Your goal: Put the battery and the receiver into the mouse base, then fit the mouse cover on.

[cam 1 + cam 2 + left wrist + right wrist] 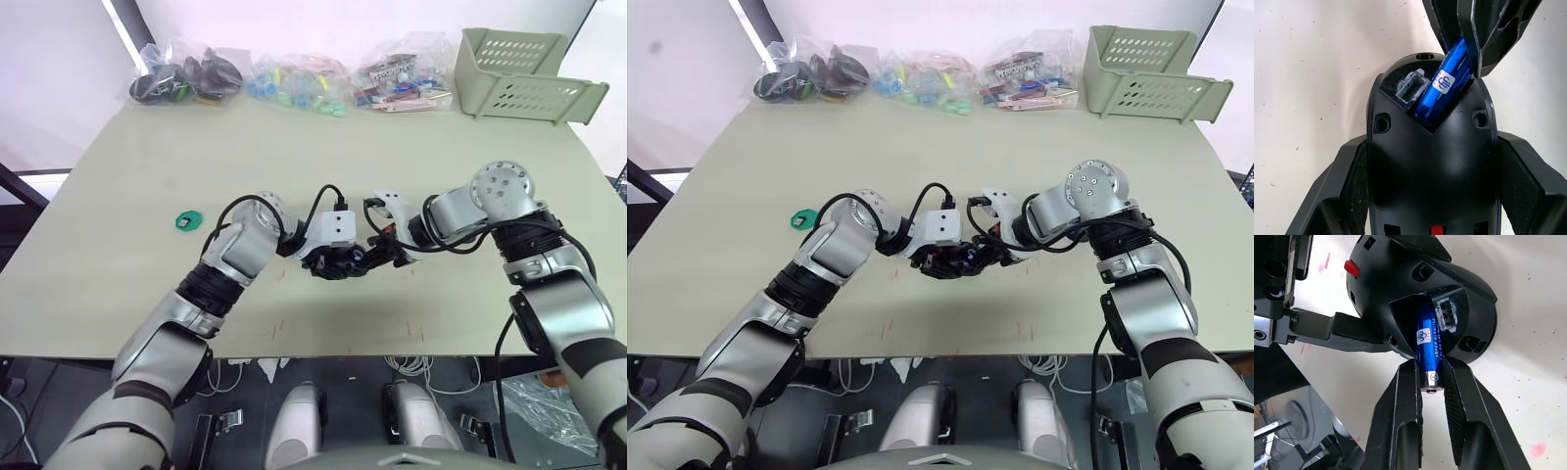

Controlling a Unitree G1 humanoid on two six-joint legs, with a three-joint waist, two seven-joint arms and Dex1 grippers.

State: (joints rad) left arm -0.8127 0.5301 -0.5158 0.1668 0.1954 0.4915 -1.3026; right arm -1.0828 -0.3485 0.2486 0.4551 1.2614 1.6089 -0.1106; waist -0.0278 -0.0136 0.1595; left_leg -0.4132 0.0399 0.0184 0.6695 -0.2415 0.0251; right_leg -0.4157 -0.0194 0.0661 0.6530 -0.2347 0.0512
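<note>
With the left gripper [1430,196] clamped around the mouse base [1430,161], keep the right gripper [1431,382] pinching the battery [1426,350] and slide it flat (receiver [1411,89] slot beside it still empty).

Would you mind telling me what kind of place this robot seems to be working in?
Probably a robotics lab or test bench: a plain pale table holds clear bags of small parts and a perforated plastic bin along its far edge, with loose cables hanging under the near edge.
</note>
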